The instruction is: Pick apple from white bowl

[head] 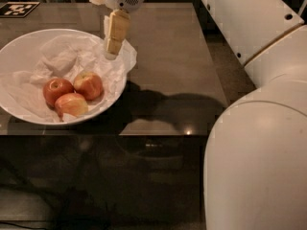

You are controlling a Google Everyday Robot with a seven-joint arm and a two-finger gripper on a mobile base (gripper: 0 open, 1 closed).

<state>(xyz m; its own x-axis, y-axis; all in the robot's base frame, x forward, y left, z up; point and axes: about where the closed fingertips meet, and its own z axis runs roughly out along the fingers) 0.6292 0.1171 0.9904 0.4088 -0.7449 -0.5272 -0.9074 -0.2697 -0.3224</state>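
The white bowl (19,47) sits at the left of the table, lined with crumpled white paper. Three apples lie in its near right part. The apple (88,84) is red with a pale yellow-green patch near its top and is the rightmost one. A deeper red apple (56,90) lies to its left, and a paler pink-orange apple (72,104) in front. My gripper (113,51) hangs pointing down over the bowl's far right rim, above and a little behind the apple, not touching it.
The dark table (168,56) runs to the right of the bowl, with its front edge just below the bowl. A black-and-white marker tag (18,8) lies at the far left corner. My white arm and body (259,128) fill the right side.
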